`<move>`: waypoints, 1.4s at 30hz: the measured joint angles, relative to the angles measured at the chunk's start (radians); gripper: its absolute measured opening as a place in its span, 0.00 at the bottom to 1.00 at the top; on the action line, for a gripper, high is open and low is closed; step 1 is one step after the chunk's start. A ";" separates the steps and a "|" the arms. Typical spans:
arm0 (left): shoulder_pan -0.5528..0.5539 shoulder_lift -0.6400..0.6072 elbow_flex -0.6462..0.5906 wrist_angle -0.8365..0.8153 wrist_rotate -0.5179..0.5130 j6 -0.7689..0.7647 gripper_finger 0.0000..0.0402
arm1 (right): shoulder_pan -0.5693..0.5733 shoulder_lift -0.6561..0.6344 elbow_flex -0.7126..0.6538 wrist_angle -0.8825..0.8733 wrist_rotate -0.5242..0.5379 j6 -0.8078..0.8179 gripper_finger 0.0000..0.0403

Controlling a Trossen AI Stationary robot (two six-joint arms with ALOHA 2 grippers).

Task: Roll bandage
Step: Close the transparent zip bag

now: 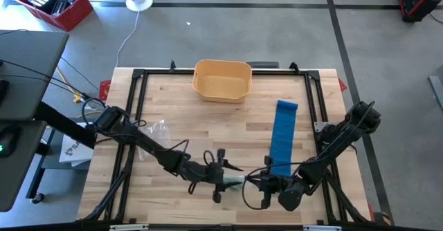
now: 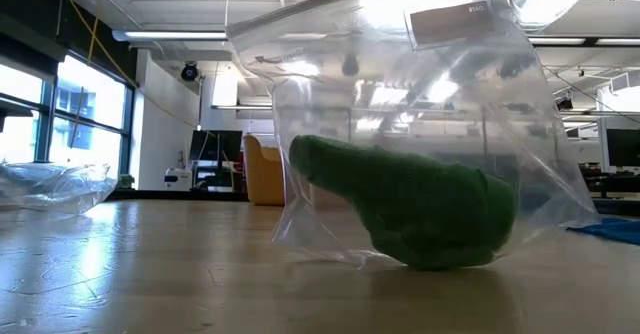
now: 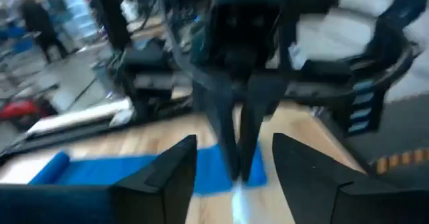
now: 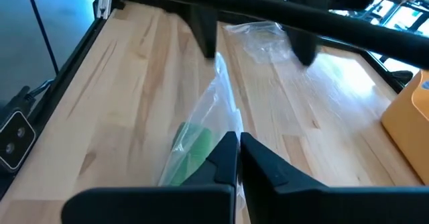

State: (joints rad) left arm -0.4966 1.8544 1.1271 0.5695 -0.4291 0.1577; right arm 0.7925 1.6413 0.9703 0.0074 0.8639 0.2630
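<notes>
A clear plastic bag (image 2: 400, 104) with a green rolled bandage (image 2: 420, 209) inside stands on the wooden table near its front edge, its bottom on the wood. My right gripper (image 4: 239, 140) is shut on the bag. My left gripper (image 3: 234, 143) is open just left of the bag (image 1: 235, 181), its fingers spread on either side of the bag's left end. A blue bandage (image 1: 284, 137) lies flat as a long strip on the right half of the table, beside my right arm. My right gripper pinches the bag's upper edge (image 4: 224, 127) between its two shut fingers, coming from the table's right and slanting a little down. The bag hangs slack from there, its bottom with the green bandage (image 4: 194, 150) on the table. My left gripper's finger (image 4: 204, 29) stands close to the bag's other corner; whether it touches, I cannot tell.
A yellow basket (image 1: 221, 79) stands at the middle of the far edge. A second clear bag (image 1: 156, 131) lies crumpled on the left side of the table. Bare wood lies between the basket and the grippers. A black frame (image 1: 138, 75) rims the table.
</notes>
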 joint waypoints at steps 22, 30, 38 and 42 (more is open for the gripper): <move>0.001 0.013 -0.002 -0.044 0.072 0.054 0.33 | 0.028 -0.047 0.000 0.054 -0.001 -0.063 0.00; -0.002 0.019 -0.002 -0.033 -0.003 0.036 0.30 | 0.026 -0.047 -0.001 0.086 0.000 -0.081 0.00; 0.000 0.033 -0.001 0.009 -0.005 0.026 0.21 | 0.021 -0.047 -0.001 0.093 0.008 -0.085 0.00; -0.001 0.043 -0.001 0.005 -0.010 0.015 0.17 | 0.010 -0.047 -0.001 0.093 0.008 -0.084 0.00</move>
State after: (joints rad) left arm -0.4973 1.8970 1.1259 0.5748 -0.4391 0.1730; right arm 0.8030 1.5948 0.9695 0.1005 0.8719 0.1789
